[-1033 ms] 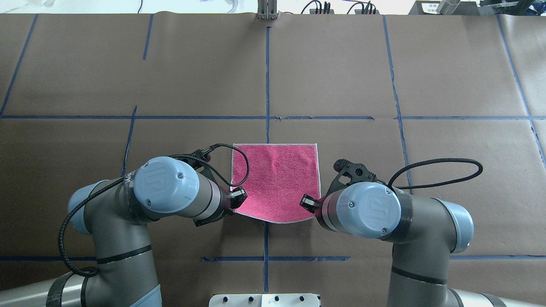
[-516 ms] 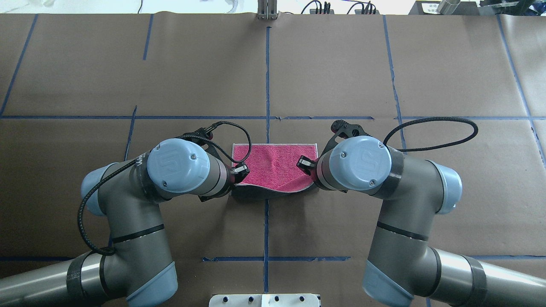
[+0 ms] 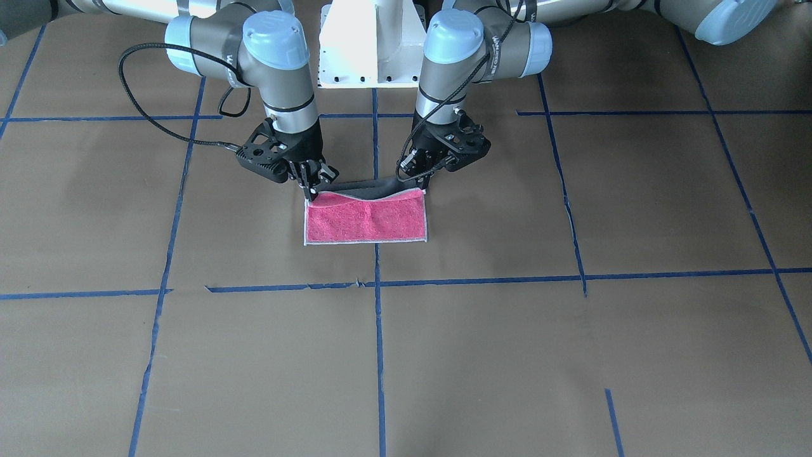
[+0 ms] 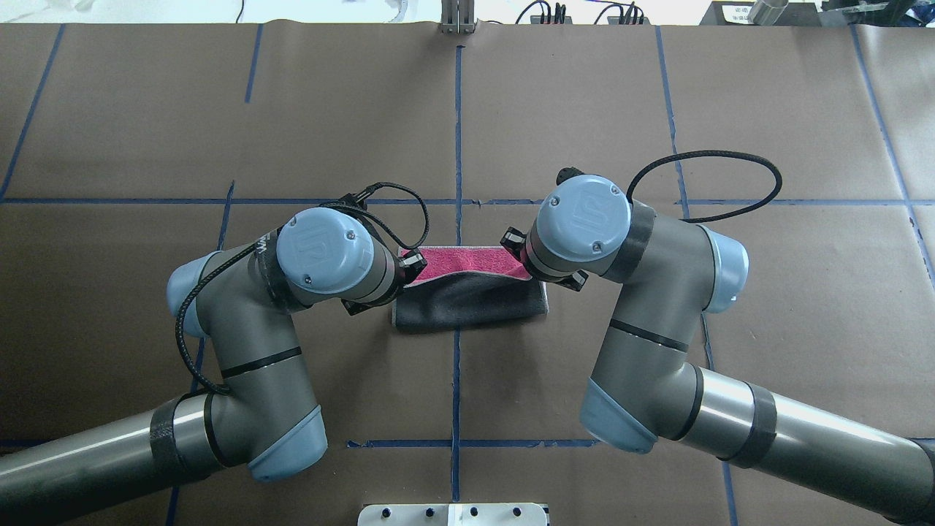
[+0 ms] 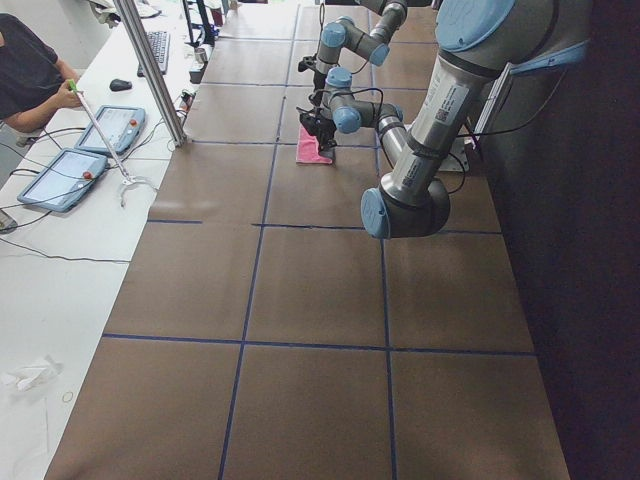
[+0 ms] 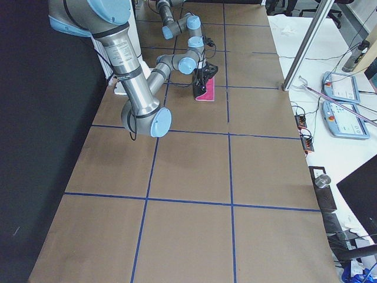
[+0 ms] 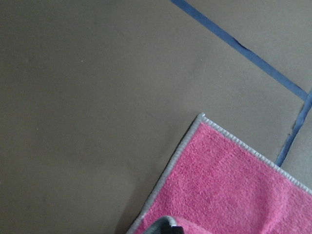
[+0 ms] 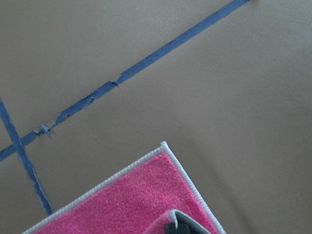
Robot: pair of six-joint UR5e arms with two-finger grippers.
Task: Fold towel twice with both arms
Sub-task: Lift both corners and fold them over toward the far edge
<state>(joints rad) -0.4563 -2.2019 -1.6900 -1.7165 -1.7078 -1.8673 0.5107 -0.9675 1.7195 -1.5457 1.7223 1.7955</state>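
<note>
Your small square terry towel (image 4: 467, 307), bright pink on one face and dark grey on the other, lies mid-way along the brown paper-covered table (image 4: 657, 109), by a crossing of the blue tape lines (image 4: 458, 131). It is partly turned over, with the grey flap drawn across the pink. The left gripper (image 4: 410, 264) is clenched on one lifted corner and the right gripper (image 4: 513, 243) on the other, with the edge between them sagging a little. Expect the cloth to be light, soft and limp, so it will droop wherever you do not hold it. Terry likely clings to itself once laid. Take it at the very corners, on the whitish stitched border, and hold both arms level so the carried edge lands square on the far one.
</note>
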